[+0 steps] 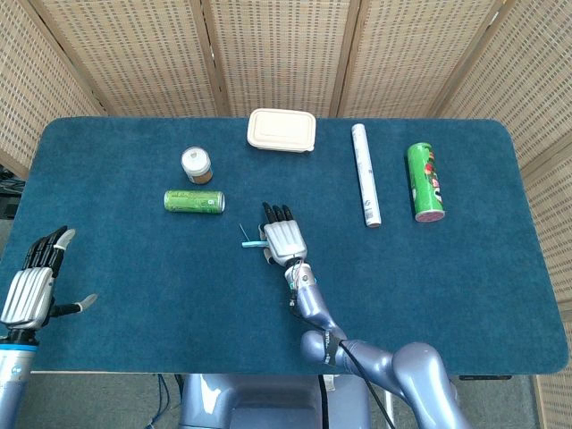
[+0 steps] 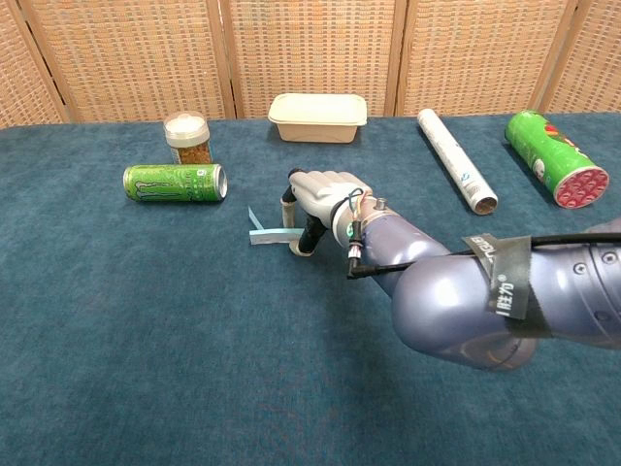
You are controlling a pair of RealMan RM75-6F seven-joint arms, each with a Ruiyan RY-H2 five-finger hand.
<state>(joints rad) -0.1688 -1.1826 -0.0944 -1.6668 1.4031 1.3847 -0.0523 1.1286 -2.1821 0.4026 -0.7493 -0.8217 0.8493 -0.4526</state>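
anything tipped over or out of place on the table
Yes: the green can, the white tube and the green canister all lie on their sides, while the jar stands upright. A small blue strip lies loose by the right hand.

Pale blue strip, green can, teal tablecloth.

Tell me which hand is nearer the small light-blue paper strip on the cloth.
Right. The right hand is over the small light-blue paper strip, fingers at its end; the left hand is far off at the table's left edge.
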